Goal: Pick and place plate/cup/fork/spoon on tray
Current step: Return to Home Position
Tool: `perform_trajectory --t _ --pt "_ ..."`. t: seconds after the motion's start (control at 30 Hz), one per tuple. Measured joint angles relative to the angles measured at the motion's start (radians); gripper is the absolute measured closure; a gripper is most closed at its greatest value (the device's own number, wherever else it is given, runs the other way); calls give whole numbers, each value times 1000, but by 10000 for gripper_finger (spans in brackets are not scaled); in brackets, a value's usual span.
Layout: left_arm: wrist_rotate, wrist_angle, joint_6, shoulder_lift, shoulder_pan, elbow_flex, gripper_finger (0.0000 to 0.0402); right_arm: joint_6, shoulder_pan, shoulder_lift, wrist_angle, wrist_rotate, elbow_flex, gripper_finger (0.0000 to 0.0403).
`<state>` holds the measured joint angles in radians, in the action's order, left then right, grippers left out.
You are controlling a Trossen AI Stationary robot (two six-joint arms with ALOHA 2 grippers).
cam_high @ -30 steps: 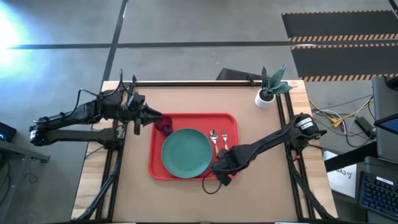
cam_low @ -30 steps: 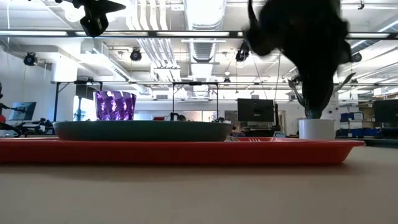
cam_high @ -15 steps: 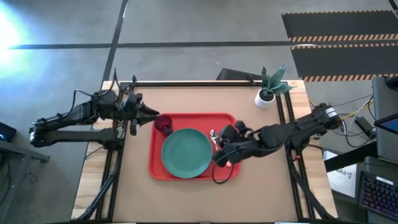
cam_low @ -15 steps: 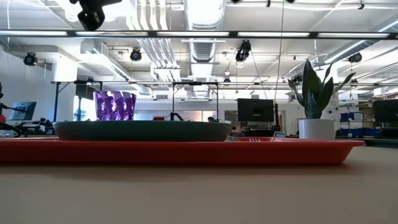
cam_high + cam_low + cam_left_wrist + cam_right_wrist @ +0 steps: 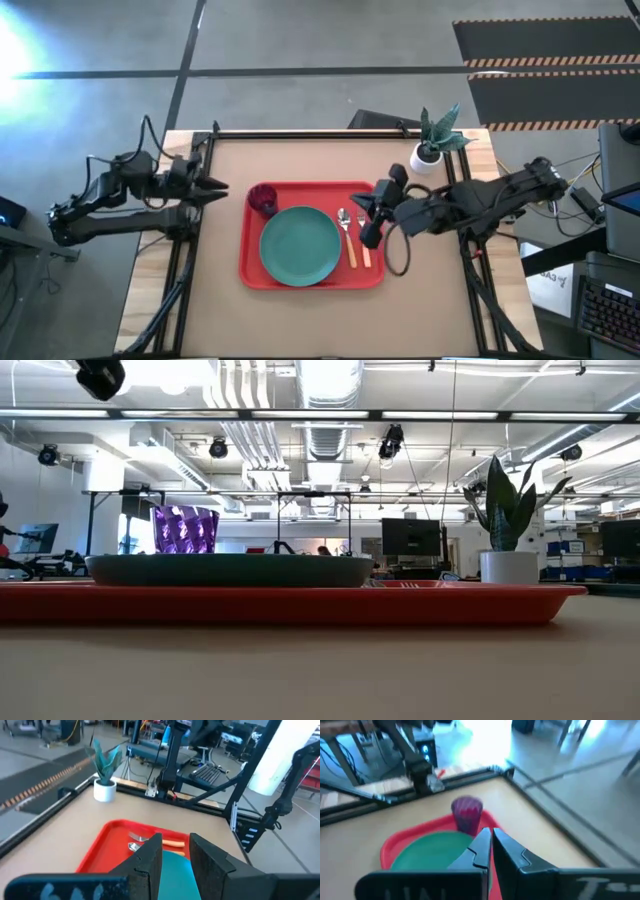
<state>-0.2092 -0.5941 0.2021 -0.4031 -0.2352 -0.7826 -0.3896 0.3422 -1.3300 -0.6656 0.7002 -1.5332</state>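
Note:
The red tray point(image 5: 312, 276) lies mid-table. On it lie the teal plate point(image 5: 300, 245), the purple cup point(image 5: 263, 198) upright at its far left corner, and the spoon point(image 5: 345, 226) and fork point(image 5: 362, 232) side by side along its right part. My left gripper point(image 5: 216, 188) is slightly open and empty, off the tray's left side. My right gripper point(image 5: 368, 222) is shut and empty, raised over the tray's right part above the fork and spoon. The cup point(image 5: 466, 812) and plate point(image 5: 435, 852) also show ahead in the right wrist view.
A white pot with a green plant point(image 5: 430, 150) stands at the table's far right corner. Bare tabletop point(image 5: 300, 320) lies near and far of the tray. Black frame rails point(image 5: 300, 133) run along the table's edges.
My left gripper has drawn back from the cup toward the table's left edge. My right gripper has risen from the tray's near right corner, out of the low view, and gone toward the far edge. The cup, plate, spoon and fork stay on the tray.

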Motion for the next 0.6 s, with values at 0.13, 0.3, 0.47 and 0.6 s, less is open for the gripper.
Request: perform_trajectory --t 0.13,0.3,0.47,0.6 --pt "0 0 -34 48 0 1 322 139 -22 50 90 -38 12 394" --pt "-1 -54 -55 123 0 4 322 285 -66 128 236 -187 71 394" --pt "-1 -54 -52 195 0 30 322 298 -139 243 337 -277 225 394" --pt "-1 -53 9 266 0 92 322 232 -205 359 469 -369 427 394"
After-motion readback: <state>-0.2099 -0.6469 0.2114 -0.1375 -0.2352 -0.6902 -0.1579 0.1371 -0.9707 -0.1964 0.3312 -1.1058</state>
